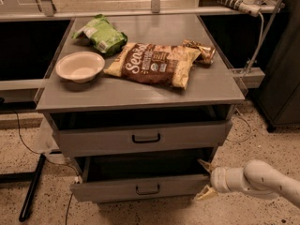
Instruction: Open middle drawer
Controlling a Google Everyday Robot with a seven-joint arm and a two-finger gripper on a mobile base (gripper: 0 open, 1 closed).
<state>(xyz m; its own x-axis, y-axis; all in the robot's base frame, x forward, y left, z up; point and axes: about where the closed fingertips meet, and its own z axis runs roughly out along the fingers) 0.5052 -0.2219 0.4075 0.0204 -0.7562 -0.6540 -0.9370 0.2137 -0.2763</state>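
Note:
The grey cabinet (140, 90) shows two drawer fronts with small black bar handles. The upper drawer (108, 139) stands slightly out. The middle drawer (108, 190) below it is pulled out, its dark inside showing above the front and its handle (147, 189) in the middle. My gripper (205, 179) is at the right end of the middle drawer's front, on a white arm (262, 179) coming in from the right. Its two pale fingers (204, 165) are spread apart, one above and one below the drawer's right corner. It holds nothing.
On the cabinet top lie a white bowl (79, 66), a green bag (101, 35), a brown chip bag (154, 63) and a small snack packet (200, 50). A black pole (32, 186) and cables lie on the speckled floor at left. A dark unit (286, 60) stands at right.

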